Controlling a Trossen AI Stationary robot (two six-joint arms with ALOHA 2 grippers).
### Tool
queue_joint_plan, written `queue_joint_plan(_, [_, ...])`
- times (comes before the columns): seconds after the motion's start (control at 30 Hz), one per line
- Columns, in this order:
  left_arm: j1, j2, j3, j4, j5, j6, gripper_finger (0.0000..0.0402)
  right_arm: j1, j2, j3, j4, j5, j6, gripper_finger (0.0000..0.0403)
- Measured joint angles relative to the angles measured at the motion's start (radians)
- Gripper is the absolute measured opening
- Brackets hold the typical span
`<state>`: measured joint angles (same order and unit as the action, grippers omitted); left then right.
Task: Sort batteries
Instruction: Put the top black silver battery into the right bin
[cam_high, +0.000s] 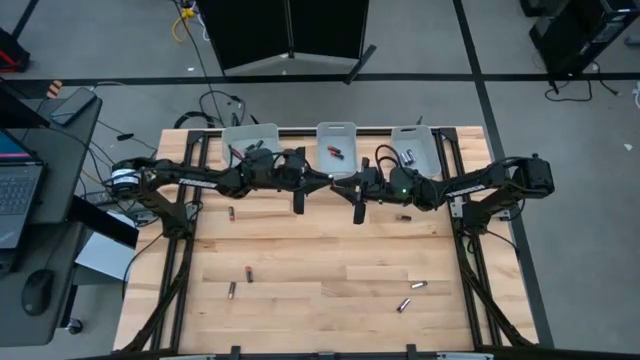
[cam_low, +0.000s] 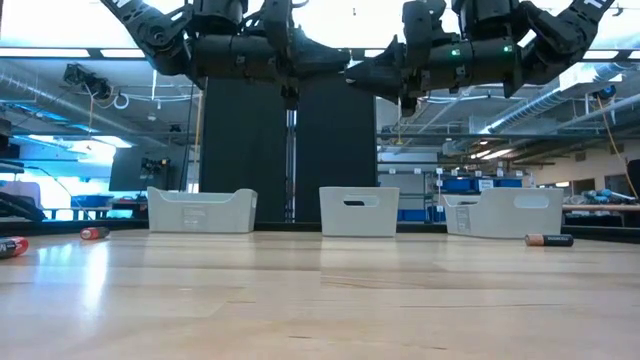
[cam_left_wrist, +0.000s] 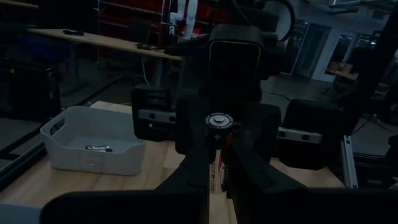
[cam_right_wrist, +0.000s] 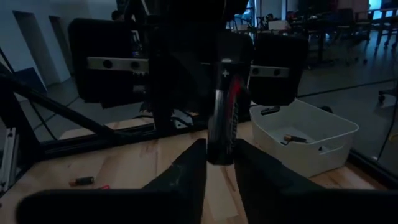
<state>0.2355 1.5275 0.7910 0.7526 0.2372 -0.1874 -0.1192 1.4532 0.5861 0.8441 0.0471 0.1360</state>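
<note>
Both arms meet high above the table's far middle, in front of the middle bin. One black battery with a red band stands roughly upright between them, its plus end up. My left gripper is shut on it. My right gripper faces the left one, with its fingers closed against the same battery. Several other batteries lie flat on the wood, among them ones at the left, near left and near right. My left gripper pinches the battery's upper part between its two fingers, coming level from the table's left side. The battery is lifted clear of the table and reaches down past the fingers. My right gripper has the battery's lower end between its two fingertips, coming level from the table's right side. The fingers lie across the battery, which rises above them.
Three pale bins line the far edge: left, middle and right, each with batteries inside. A battery lies by the right arm and another at the near right. The near half of the wooden table is mostly bare.
</note>
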Motion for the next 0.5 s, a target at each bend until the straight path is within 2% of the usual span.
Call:
queue_joint_plan(0.13, [-0.001,0.036,0.014,0.015,0.0,0.0,0.0037,-0.001,0.0,-0.001,-0.011,-0.011,-0.001,0.0057])
queue_joint_plan(0.3, [-0.002,0.056,0.033,0.017,0.004,-0.001,0.0022,-0.001,0.0,-0.002,-0.026,-0.015,-0.005,0.0056])
queue_joint_plan(0.5, [-0.002,0.038,0.033,0.012,0.003,0.037,0.0034,-0.009,-0.038,0.0,-0.079,-0.018,-0.007,0.0055])
